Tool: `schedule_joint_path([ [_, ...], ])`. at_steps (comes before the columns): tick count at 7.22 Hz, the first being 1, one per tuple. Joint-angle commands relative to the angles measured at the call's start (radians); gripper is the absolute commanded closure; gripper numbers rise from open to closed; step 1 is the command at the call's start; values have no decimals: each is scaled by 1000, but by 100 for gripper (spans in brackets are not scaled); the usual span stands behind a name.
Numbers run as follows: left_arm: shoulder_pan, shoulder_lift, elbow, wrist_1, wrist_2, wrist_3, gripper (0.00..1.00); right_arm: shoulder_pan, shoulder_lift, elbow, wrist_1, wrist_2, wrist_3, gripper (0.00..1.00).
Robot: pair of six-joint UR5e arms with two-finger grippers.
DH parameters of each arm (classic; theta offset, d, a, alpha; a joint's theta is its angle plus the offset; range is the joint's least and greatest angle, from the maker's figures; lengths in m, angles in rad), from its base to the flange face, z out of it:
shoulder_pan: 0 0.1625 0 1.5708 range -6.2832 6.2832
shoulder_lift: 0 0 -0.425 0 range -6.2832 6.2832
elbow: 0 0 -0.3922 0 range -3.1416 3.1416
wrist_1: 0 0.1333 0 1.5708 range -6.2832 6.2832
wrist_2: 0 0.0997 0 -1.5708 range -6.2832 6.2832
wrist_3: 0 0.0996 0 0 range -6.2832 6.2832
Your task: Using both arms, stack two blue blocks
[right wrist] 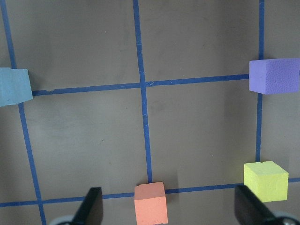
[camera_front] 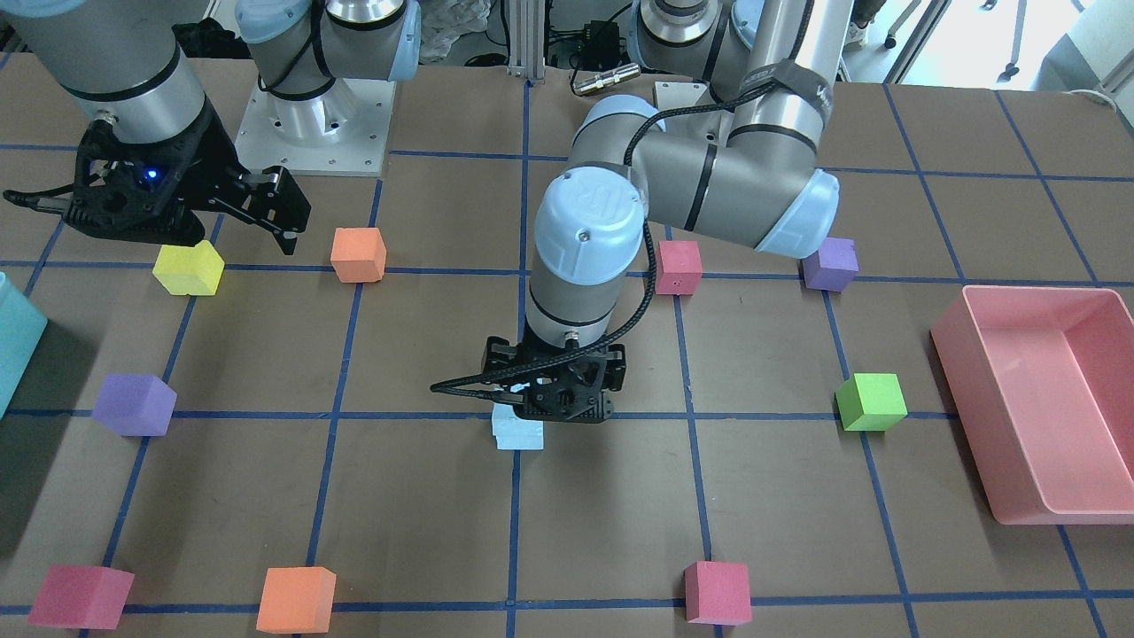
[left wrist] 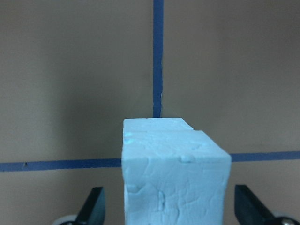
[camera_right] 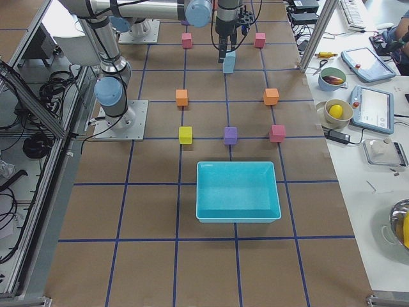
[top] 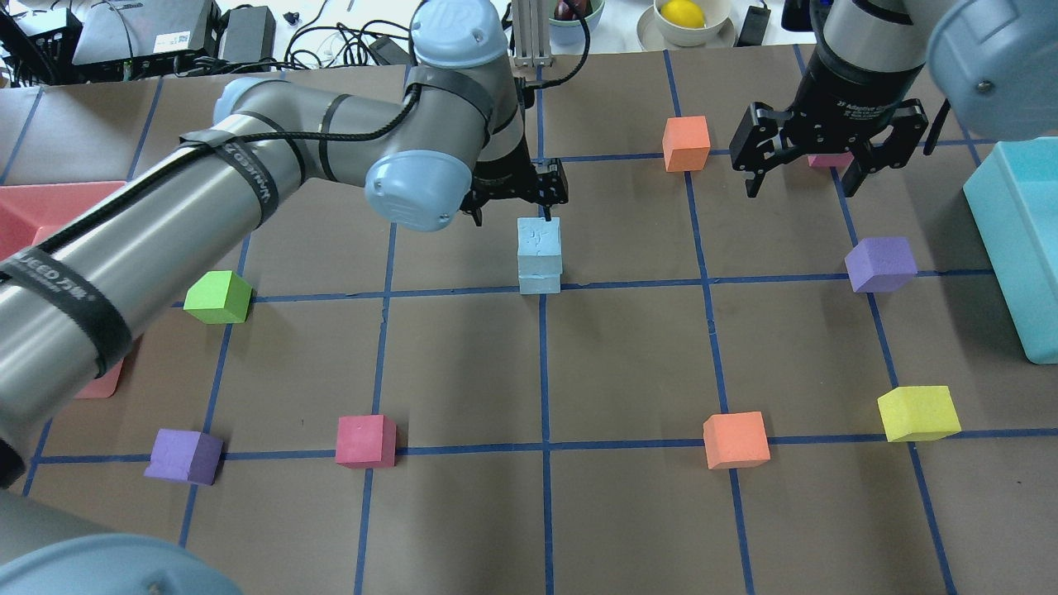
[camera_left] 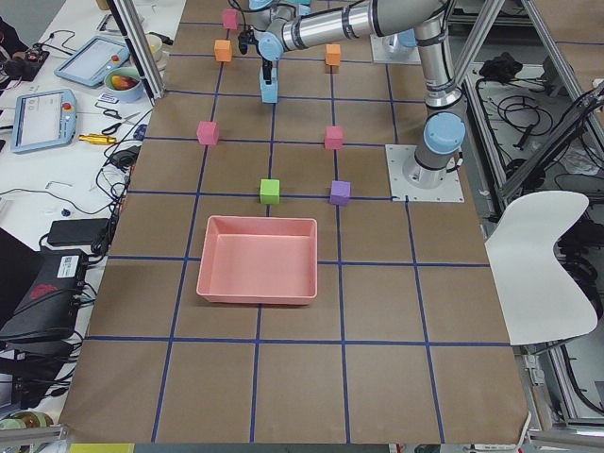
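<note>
Two pale blue blocks stand stacked at the table's centre, the upper block (top: 539, 240) on the lower block (top: 539, 283); the lower one also shows in the front view (camera_front: 518, 432). My left gripper (top: 529, 208) hangs right over the stack. In the left wrist view the upper block (left wrist: 176, 178) sits between the open fingers (left wrist: 92, 206), with a gap on each side. My right gripper (top: 826, 169) is open and empty, well off to the right of the stack, which shows at the left edge of the right wrist view (right wrist: 14, 86).
A pink bin (camera_front: 1036, 509) lies on my left side, a teal bin (top: 1017, 248) on my right. Loose cubes surround the stack: orange (top: 686, 143), purple (top: 881, 264), yellow (top: 917, 413), orange (top: 736, 440), red (top: 365, 440), green (top: 218, 297), purple (top: 185, 456).
</note>
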Motion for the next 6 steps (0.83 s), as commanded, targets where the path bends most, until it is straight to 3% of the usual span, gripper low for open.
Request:
schedule_joint_path([
  [1,140,135,-5,-193,22,197,0,1,-29,15,19,10,-1,0],
  [4,304,321,-2,-367,15,337,0,1,-46,15,52,19,-5,0],
  [6,323,361,-5,-394,24,337,0,3,-46,15,52,18,-16,0],
])
